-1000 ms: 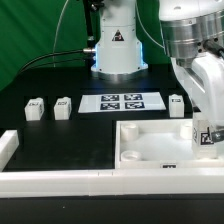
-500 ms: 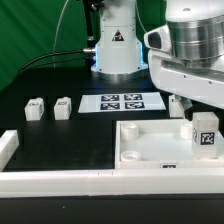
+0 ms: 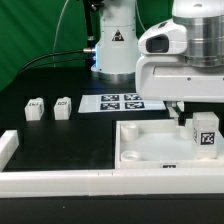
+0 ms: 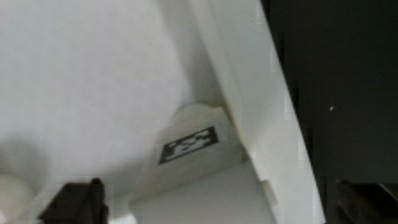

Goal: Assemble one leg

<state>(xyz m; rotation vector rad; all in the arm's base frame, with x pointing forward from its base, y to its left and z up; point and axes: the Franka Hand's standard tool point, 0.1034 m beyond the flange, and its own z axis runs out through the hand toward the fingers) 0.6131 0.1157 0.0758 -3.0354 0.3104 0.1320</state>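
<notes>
the black table [image 3: 60, 135] carries two small white legs [image 3: 35, 108] [image 3: 63, 106], the marker board [image 3: 121, 102], the white panel [image 3: 150, 143] and a white rail [image 3: 60, 183] along its front.

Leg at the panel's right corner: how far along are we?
One leg stands upright at the panel corner; whether seated is unclear. The gripper looks open over the panel, holding nothing. Far-left leg and its neighbour lie untouched.

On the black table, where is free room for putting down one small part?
Free: the black table between the two small legs and the front white rail, and the strip before the marker board. Crowded: the exterior view's right, where the tool hangs over the white panel beside a standing leg.
</notes>
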